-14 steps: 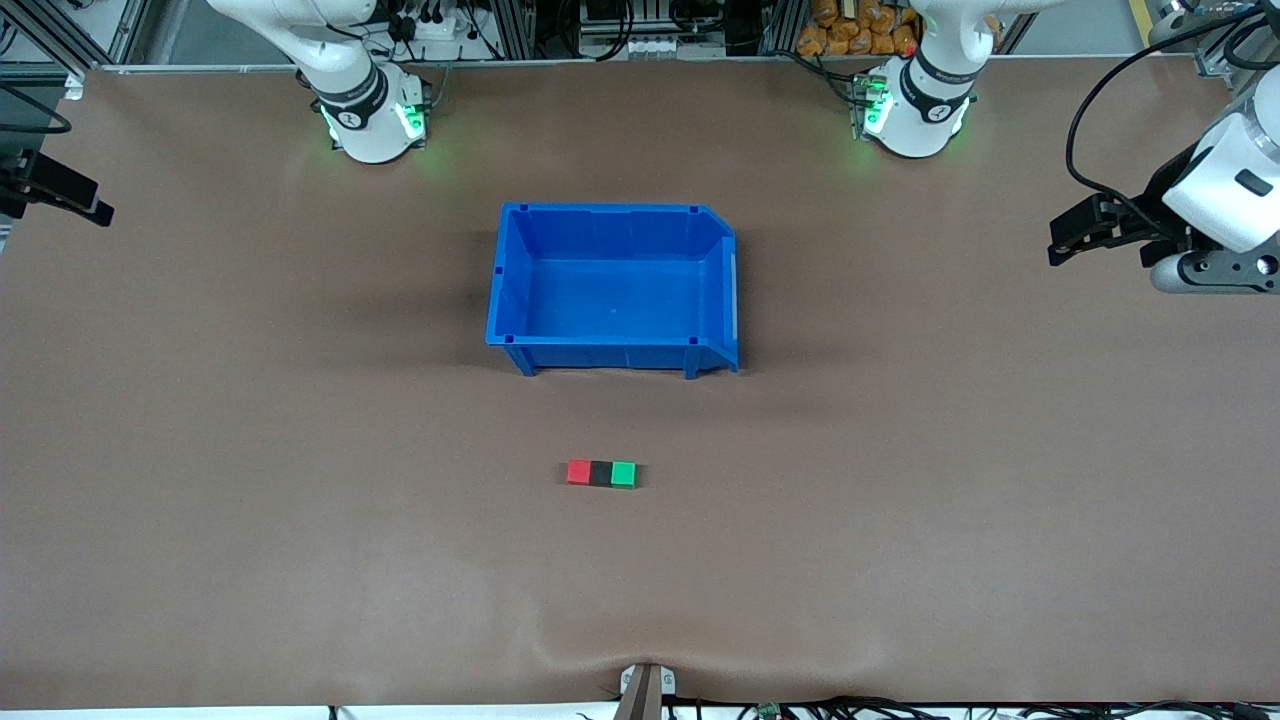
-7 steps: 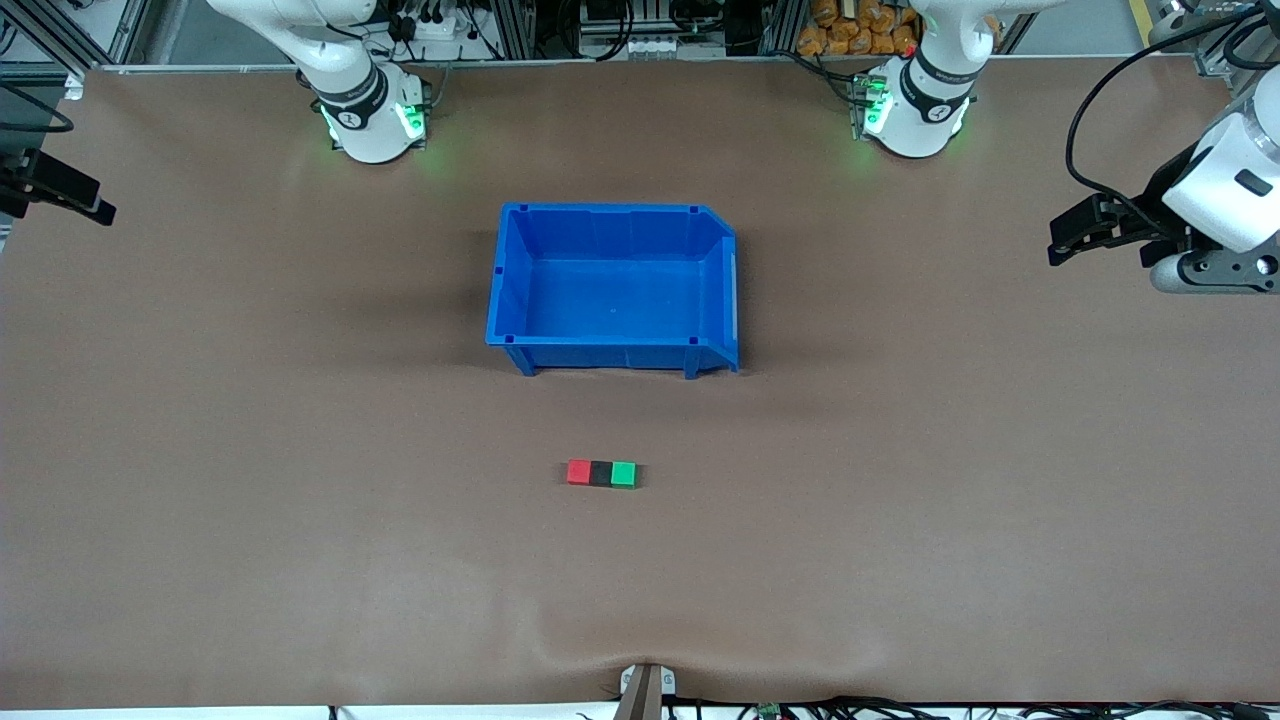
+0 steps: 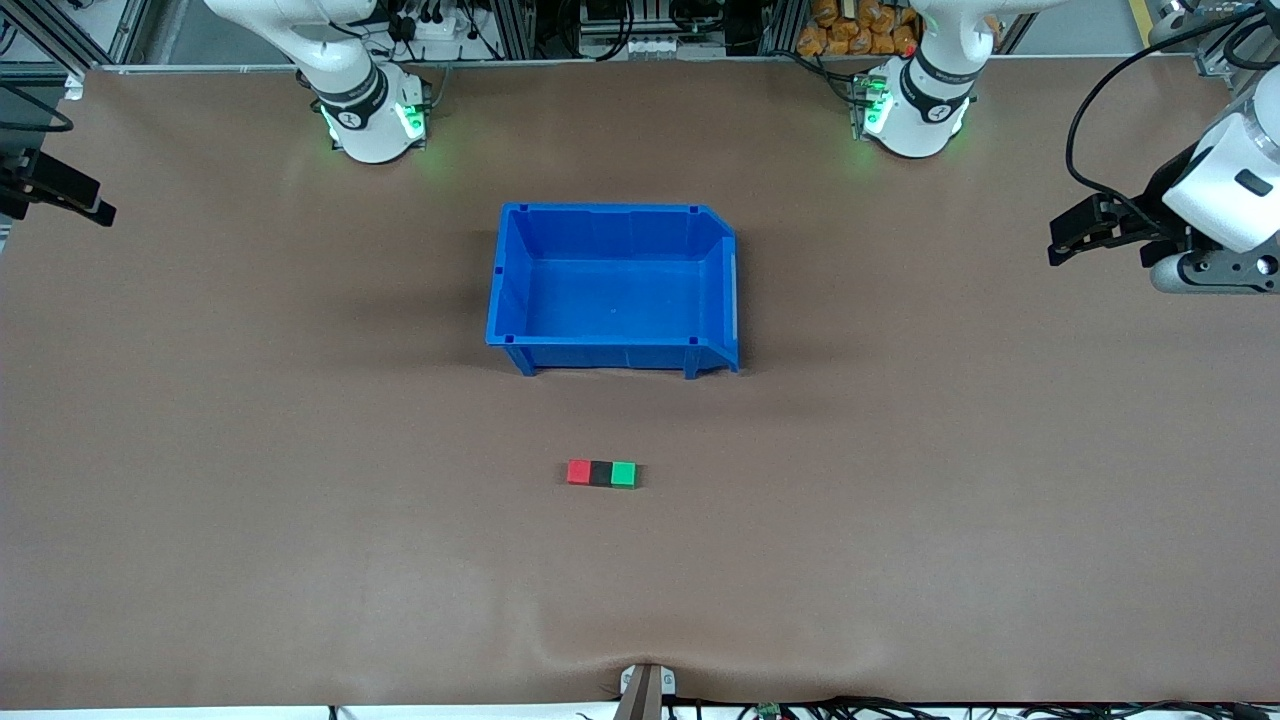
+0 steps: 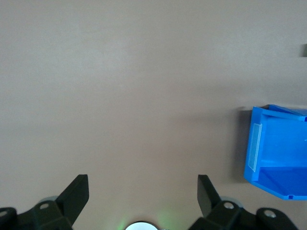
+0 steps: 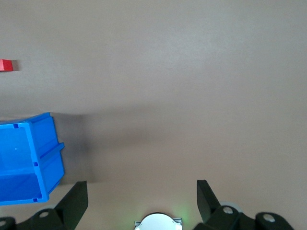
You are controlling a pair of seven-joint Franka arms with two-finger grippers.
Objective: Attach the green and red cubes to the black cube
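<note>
The red cube (image 3: 578,472), the black cube (image 3: 600,473) and the green cube (image 3: 623,473) lie touching in one row on the table, black in the middle, nearer to the front camera than the blue bin. The red cube (image 5: 6,65) also shows at the edge of the right wrist view. My left gripper (image 3: 1060,238) hangs open and holds nothing over the left arm's end of the table; its wrist view shows spread fingers (image 4: 76,191) above bare table. My right gripper (image 3: 95,205) is open too, over the right arm's end, far from the cubes.
An empty blue bin (image 3: 610,355) stands mid-table between the arm bases and the cubes; it also shows in the left wrist view (image 4: 280,112) and the right wrist view (image 5: 45,143). Brown table surface surrounds the cubes.
</note>
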